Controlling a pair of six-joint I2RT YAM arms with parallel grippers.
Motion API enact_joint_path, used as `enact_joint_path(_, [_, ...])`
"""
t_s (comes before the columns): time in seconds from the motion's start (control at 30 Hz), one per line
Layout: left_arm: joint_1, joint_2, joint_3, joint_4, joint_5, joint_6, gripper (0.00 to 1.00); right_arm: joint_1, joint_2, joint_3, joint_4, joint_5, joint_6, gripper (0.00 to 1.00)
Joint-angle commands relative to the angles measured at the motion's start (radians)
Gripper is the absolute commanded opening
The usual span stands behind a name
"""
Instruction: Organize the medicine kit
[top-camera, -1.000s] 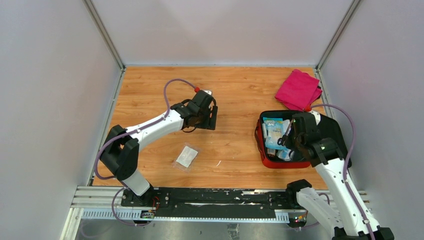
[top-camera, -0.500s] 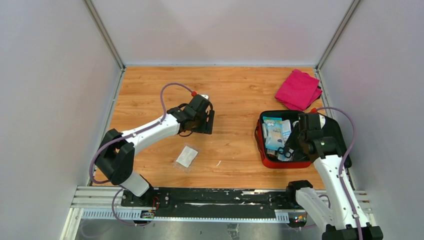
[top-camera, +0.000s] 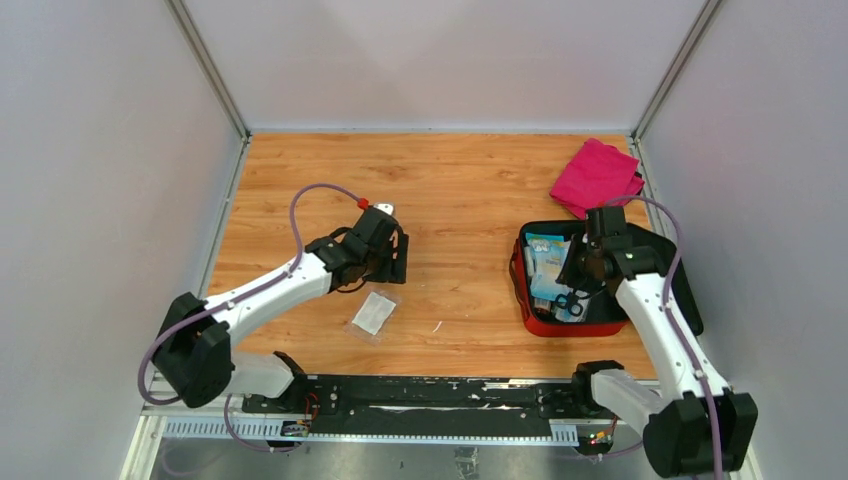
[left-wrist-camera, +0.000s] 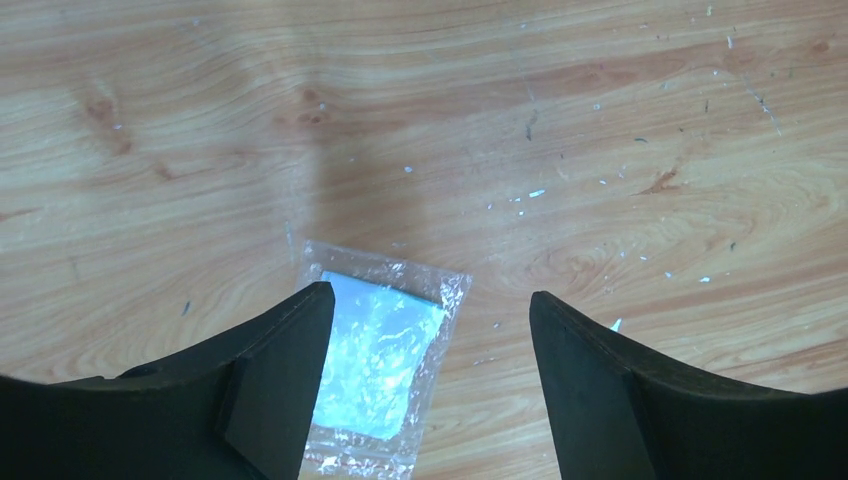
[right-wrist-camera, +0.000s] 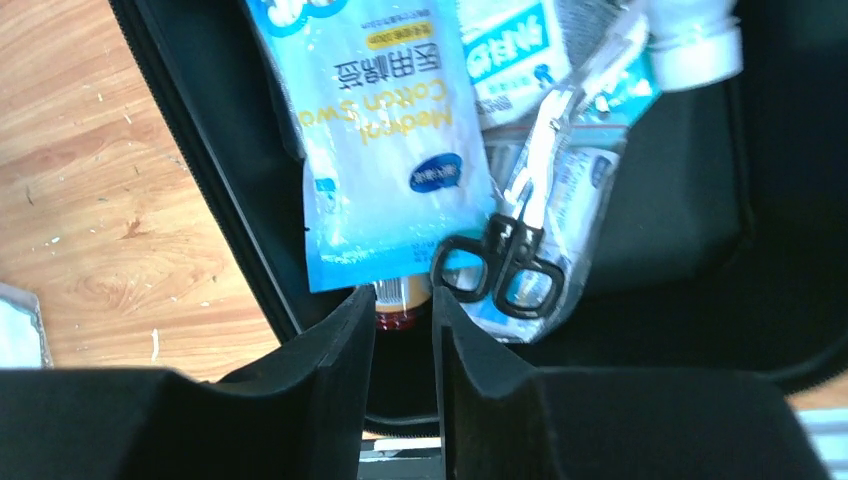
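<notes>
The medicine kit (top-camera: 530, 325) is a red zip case lying open at the right, its black lining (right-wrist-camera: 700, 200) showing. Inside lie a blue cotton swab pack (right-wrist-camera: 385, 150), black-handled scissors (right-wrist-camera: 510, 260) on a clear bag, and a white bottle (right-wrist-camera: 695, 50). My right gripper (top-camera: 583, 272) hovers over the kit's contents; its jaws (right-wrist-camera: 403, 300) stand a narrow gap apart and hold nothing. A clear packet with a white pad (top-camera: 375, 312) lies on the table. My left gripper (top-camera: 392, 262) is open just above it, the packet (left-wrist-camera: 375, 370) by the left finger.
A magenta folded cloth (top-camera: 597, 178) lies at the back right, behind the kit. White walls enclose the wooden table on three sides. A black rail runs along the near edge.
My left gripper has moved nearer and leftward until it is over the clear packet. My right gripper has come down lower over the kit.
</notes>
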Motion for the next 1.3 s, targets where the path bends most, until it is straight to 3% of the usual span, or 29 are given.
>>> enact_joint_path(0.0, [0.006, -0.094, -0.048, -0.009, -0.061, -0.043, 0.78, -0.009, 0.119, 0.045, 0.062, -0.149, -0.071, 0.30])
enact_joint_path(0.23, [0.008, -0.152, -0.075, -0.048, -0.097, -0.047, 0.78, 0.082, 0.338, 0.102, 0.142, -0.168, -0.081, 0.20])
enact_joint_path(0.5, [0.020, -0.227, -0.137, -0.082, -0.161, -0.074, 0.83, 0.213, 0.569, 0.187, 0.225, -0.175, -0.065, 0.17])
enact_joint_path(0.9, [0.031, -0.297, -0.212, -0.155, -0.225, -0.120, 0.90, 0.461, 0.895, 0.513, 0.285, -0.173, 0.054, 0.13])
enact_joint_path(1.27, [0.032, -0.316, -0.229, -0.190, -0.239, -0.128, 0.93, 0.570, 1.121, 0.814, 0.332, -0.297, 0.076, 0.14])
